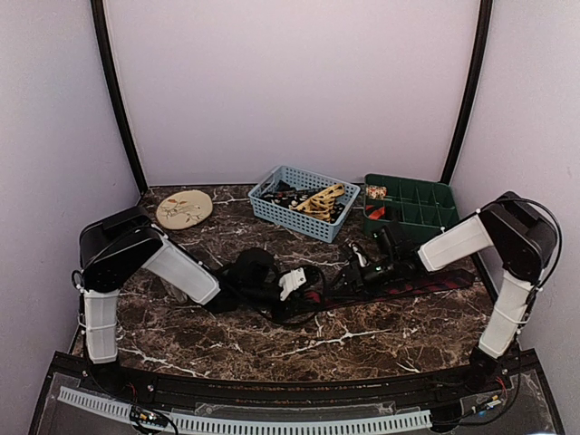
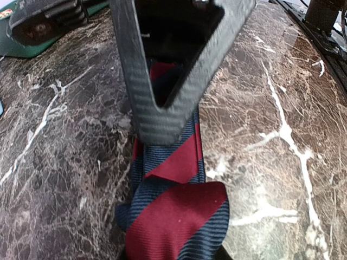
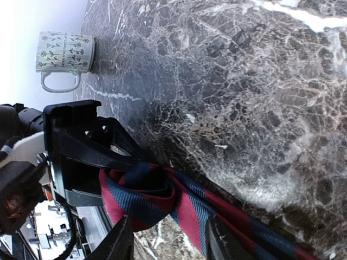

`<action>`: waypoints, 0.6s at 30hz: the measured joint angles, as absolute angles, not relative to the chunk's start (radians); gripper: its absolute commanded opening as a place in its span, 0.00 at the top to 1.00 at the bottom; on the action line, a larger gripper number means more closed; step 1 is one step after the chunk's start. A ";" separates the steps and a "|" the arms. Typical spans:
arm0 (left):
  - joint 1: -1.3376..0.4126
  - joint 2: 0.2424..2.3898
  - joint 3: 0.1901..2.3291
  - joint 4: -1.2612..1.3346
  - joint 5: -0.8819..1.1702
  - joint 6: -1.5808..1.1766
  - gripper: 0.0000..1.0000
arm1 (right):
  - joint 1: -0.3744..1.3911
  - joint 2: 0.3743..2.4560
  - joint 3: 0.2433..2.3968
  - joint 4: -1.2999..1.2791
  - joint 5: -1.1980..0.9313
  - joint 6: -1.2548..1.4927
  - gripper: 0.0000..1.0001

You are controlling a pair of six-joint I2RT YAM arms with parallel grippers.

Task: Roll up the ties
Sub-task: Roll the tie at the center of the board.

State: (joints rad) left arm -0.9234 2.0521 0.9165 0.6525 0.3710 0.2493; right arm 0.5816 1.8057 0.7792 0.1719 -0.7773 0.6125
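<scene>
A dark blue tie with red diagonal stripes (image 1: 426,283) lies across the marble table, from the centre out to the right. Its left end is wound into a small roll (image 2: 179,216), which also shows in the right wrist view (image 3: 146,195). My left gripper (image 1: 304,288) is shut on this roll; its own fingertips are hidden under the cloth. My right gripper (image 3: 168,241) is open over the flat tie just beside the roll. One of its carbon-fibre fingers (image 2: 162,119) stands over the tie. More ties, one tan-gold (image 1: 322,199), lie in the basket.
A blue basket (image 1: 272,210) stands at the back centre, with a green compartment tray (image 1: 426,204) to its right. A round tan patterned disc (image 1: 184,208) lies at the back left. A patterned mug (image 3: 62,54) stands on the table past the left gripper.
</scene>
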 measured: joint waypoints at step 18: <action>-0.928 2.014 0.950 0.494 0.331 0.259 0.75 | 0.675 1.864 0.902 0.066 -0.782 0.633 0.88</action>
